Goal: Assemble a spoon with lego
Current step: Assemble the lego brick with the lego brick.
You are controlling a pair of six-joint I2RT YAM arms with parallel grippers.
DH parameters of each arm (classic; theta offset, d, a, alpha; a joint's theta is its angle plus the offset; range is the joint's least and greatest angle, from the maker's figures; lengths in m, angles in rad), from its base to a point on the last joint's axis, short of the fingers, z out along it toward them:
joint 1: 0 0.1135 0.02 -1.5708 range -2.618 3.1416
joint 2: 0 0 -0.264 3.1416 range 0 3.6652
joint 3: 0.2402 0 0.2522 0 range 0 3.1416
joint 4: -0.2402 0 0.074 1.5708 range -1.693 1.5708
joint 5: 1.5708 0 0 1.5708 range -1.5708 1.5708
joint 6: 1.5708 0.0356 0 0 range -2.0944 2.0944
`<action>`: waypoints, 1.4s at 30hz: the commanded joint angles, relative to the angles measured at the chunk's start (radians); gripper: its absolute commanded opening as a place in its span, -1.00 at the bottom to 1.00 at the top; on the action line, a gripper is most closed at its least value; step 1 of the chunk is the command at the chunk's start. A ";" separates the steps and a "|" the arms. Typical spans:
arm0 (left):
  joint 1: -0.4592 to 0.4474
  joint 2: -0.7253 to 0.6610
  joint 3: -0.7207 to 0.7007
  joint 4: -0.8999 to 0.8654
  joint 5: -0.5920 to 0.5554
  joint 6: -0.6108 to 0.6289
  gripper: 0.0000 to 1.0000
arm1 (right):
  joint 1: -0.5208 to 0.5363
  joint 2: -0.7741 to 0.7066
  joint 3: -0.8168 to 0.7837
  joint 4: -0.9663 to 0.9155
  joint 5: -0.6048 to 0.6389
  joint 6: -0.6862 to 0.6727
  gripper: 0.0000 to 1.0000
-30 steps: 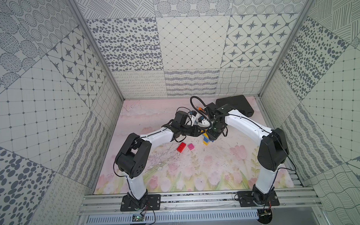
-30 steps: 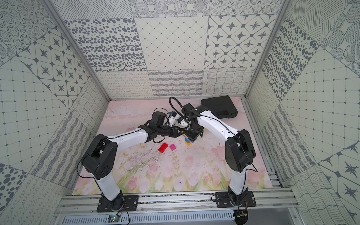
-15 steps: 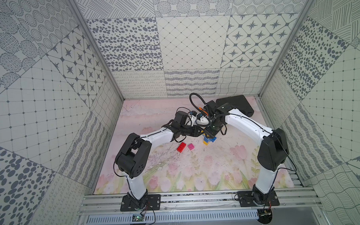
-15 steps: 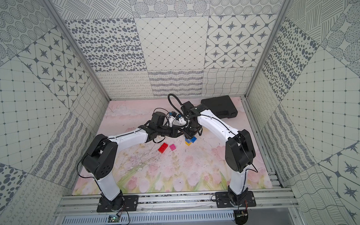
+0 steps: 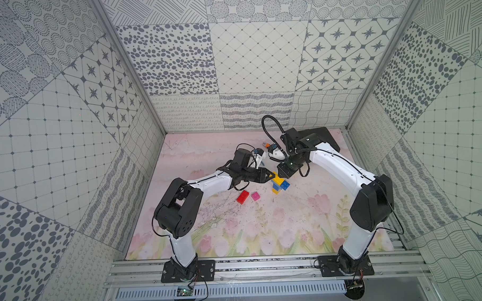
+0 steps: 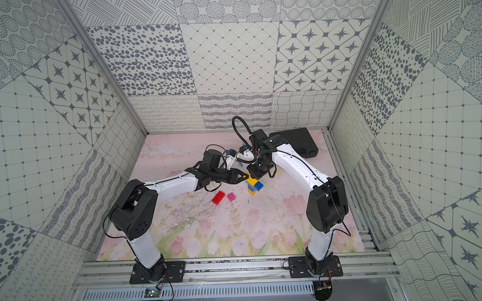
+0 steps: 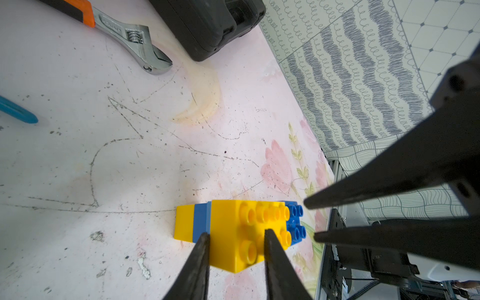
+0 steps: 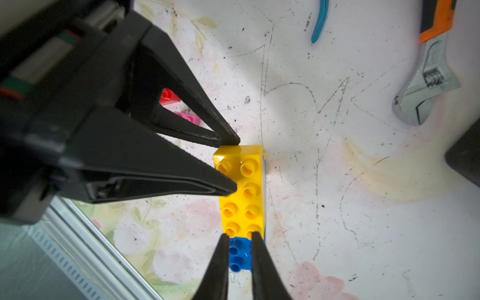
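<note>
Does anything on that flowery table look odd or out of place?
Yes. Real tools lie beyond the lego stack: an orange-handled wrench and blue-handled pliers, odd beside toy bricks. The mat is also scratched, with a yellowish stain near the black case.

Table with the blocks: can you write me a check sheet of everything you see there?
Surface: flowery mat, scratched and stained.
Job's things: yellow-and-blue block stack lying on the mat; red block and pink block loose nearby.
Clutter: wrench, blue tool handle, black case.
Pincers: left pincer shut on the stack's yellow end; right pincer nearly closed at its blue end, grip unclear.
Cables: black cable looping up near the back.
Surroundings: patterned walls, metal rail in front.
</note>
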 commanded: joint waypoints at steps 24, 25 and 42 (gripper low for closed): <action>0.011 0.012 -0.018 -0.225 -0.117 0.081 -0.71 | -0.008 0.059 -0.033 0.033 -0.031 0.024 -0.83; 0.010 0.012 -0.018 -0.223 -0.116 0.079 -0.71 | -0.010 0.061 -0.033 0.033 -0.031 0.025 -0.84; 0.013 0.007 -0.046 -0.207 -0.113 0.076 -0.74 | -0.010 0.119 -0.051 -0.002 -0.016 0.008 -0.85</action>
